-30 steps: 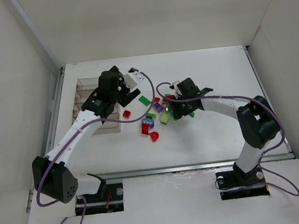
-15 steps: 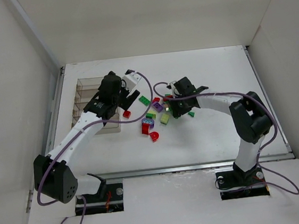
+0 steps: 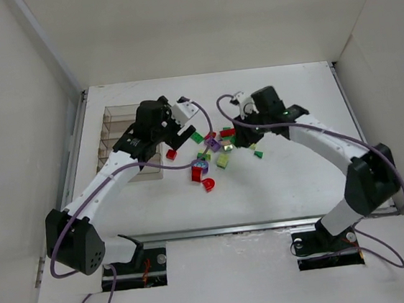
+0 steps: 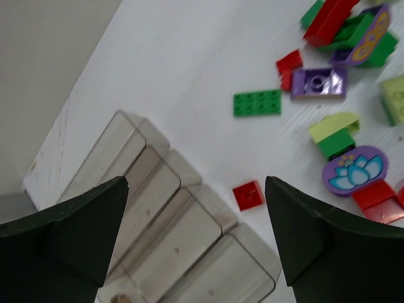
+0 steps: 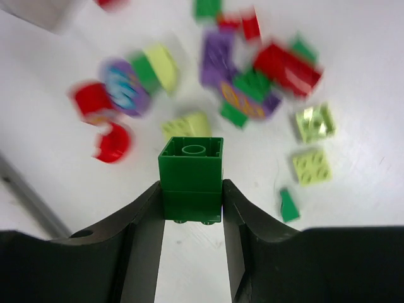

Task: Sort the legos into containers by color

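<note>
**A:** How far along is the sorting?

**B:** I am judging it as barely begun. The organizer box (image 4: 158,189) is sitting at the left of the table (image 3: 299,177). I am seeing no brick in the rows that show, though my left arm is hiding part of it from above. Nearly all the legos (image 3: 216,150) are lying loose in a scatter beside it, with the colors mixed.

**A:** And your jaws?

**B:** My right jaws are clamping a dark green brick (image 5: 190,165) by its two sides and holding it clear above the pile. My left jaws are standing wide apart with nothing between them. They are hanging just past the right side of the box, and a small red square (image 4: 248,195) is lying on the table just beside that side.

**A:** What is left?

**B:** Nearly everything. The green flat plate (image 4: 257,103), the purple plate (image 4: 318,83), the yellow-green pieces (image 5: 313,144) and the red curved piece (image 3: 208,185) are all waiting on the table. The brick in my grip is not yet in any row.

**A:** Any writing or brand to read?

**B:** I am finding none. An oval purple piece (image 4: 353,172) is showing a printed pale blue lotus flower. Another purple piece (image 4: 371,39) is carrying a yellow pattern too blurred to make out. The box is bearing no label that I can see.
</note>
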`<state>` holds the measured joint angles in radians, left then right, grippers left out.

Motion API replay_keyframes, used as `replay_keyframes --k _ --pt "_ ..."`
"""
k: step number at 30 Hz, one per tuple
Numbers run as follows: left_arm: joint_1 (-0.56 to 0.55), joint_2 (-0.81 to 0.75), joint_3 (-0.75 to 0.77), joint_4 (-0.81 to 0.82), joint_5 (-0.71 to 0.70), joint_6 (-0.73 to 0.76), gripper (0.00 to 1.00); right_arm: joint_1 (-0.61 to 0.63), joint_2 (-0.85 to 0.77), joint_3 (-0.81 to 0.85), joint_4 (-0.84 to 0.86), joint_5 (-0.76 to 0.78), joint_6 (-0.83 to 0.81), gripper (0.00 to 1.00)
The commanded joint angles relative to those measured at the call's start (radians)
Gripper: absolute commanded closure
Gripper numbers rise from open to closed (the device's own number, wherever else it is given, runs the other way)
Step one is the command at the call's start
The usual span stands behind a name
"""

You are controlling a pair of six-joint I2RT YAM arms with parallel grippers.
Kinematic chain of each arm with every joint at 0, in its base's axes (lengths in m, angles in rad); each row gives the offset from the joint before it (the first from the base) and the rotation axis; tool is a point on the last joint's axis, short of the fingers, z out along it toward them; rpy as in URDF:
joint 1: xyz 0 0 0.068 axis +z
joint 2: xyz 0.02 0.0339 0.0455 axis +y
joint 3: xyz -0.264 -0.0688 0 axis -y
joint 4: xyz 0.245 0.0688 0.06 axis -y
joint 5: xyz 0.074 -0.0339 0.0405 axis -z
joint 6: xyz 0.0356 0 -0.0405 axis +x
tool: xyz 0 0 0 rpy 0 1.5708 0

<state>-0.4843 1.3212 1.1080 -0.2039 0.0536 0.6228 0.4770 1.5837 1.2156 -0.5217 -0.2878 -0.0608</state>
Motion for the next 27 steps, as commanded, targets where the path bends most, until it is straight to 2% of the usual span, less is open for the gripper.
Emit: replay_keyframes --k 1,3,4,5,6,7,8,10,12,15,20,21,24,27 --pt "-0.005 -0.017 0.038 0.168 0.245 0.073 0.14 -0.032 -0.103 0.134 -0.021 -0.301 -0.103 1.00" --pt "-0.005 -0.042 0.004 0.262 0.406 0.208 0.17 -0.041 -0.116 0.172 -0.060 -0.407 -0.128 1.00" --pt "-0.005 -0.069 -0.020 0.315 0.437 0.339 0.17 -0.050 -0.104 0.195 -0.076 -0.500 -0.128 1.00" --pt "-0.014 -0.083 -0.090 0.384 0.459 0.397 0.17 -0.051 -0.079 0.238 -0.113 -0.540 -0.137 1.00" --pt "-0.014 -0.097 -0.168 0.535 0.492 0.531 0.17 -0.060 -0.050 0.275 -0.144 -0.612 -0.137 1.00" --pt "-0.014 -0.097 -0.169 0.593 0.511 0.532 0.17 -0.060 -0.050 0.275 -0.144 -0.641 -0.137 1.00" --pt "-0.014 -0.108 -0.201 0.635 0.532 0.731 0.17 -0.060 -0.035 0.306 -0.156 -0.665 -0.137 1.00" --pt "-0.014 -0.094 -0.255 0.717 0.606 0.866 0.11 -0.060 0.016 0.338 -0.208 -0.694 -0.137 1.00" --pt "-0.014 -0.065 -0.225 0.718 0.659 0.923 0.06 -0.060 0.051 0.364 -0.247 -0.715 -0.137 1.00" --pt "-0.036 -0.047 -0.195 0.718 0.712 0.939 0.06 -0.060 0.062 0.354 -0.258 -0.715 -0.137 1.00" --pt "-0.045 -0.094 -0.287 0.698 0.830 1.179 0.11 -0.060 0.038 0.317 -0.250 -0.725 -0.148 1.00" --pt "-0.045 -0.103 -0.287 0.581 0.847 1.304 0.11 -0.060 0.027 0.317 -0.241 -0.725 -0.148 1.00" --pt "-0.057 -0.116 -0.212 0.251 0.856 1.437 0.15 -0.060 0.027 0.303 -0.232 -0.725 -0.148 1.00" --pt "-0.069 -0.116 -0.197 0.201 0.835 1.453 0.19 -0.060 0.039 0.303 -0.241 -0.715 -0.148 1.00"
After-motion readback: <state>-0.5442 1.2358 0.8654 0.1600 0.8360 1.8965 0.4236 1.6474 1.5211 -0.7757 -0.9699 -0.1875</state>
